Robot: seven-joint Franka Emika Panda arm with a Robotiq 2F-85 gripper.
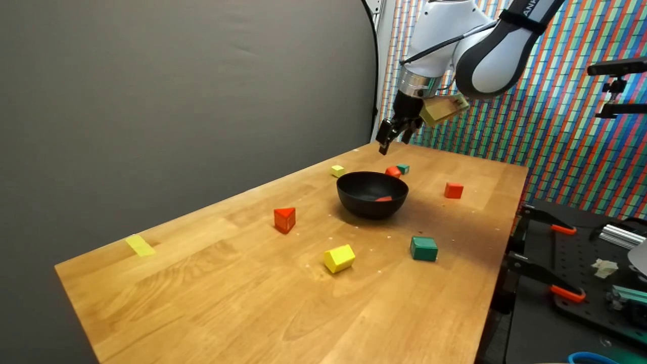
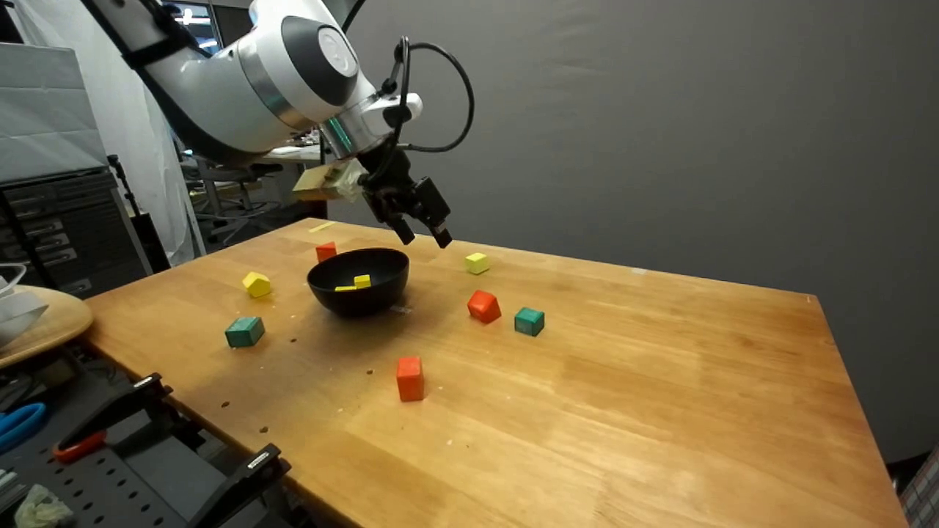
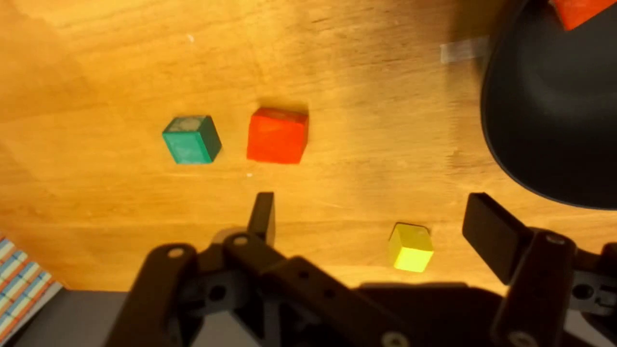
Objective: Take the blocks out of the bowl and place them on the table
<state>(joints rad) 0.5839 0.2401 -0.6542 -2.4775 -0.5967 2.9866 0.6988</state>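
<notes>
- The gripper (image 3: 377,224) hangs above the table (image 3: 356,96), its jaws spread wide apart.
- In the wrist view, with 12 o'clock at the top, a small yellow block (image 3: 411,248) shows between the jaws, nearer the one at 3 o'clock; it rests on the table below.
- From the gripper's middle there, a red block (image 3: 277,136) lies between 10 and 11 o'clock, and a green block (image 3: 191,140) farther out at 10, near the red one but apart.
- The black bowl (image 3: 535,159) stands upright at 2 o'clock, partly outside the wrist view; a red piece (image 3: 581,12) lies inside it.
- In an exterior view the bowl sits at 8 o'clock from the gripper, with at least one yellow piece (image 2: 362,281) inside.
- In an exterior view a red brick (image 2: 410,378) is at 6 o'clock from the gripper; beyond the bowl, a dark green brick (image 2: 244,331) lies at 8 and a five-sided yellow block (image 2: 257,284) between 8 and 9.
- In an exterior view a red wedge (image 1: 285,222) stands at 8 o'clock, well apart from the gripper.
</notes>
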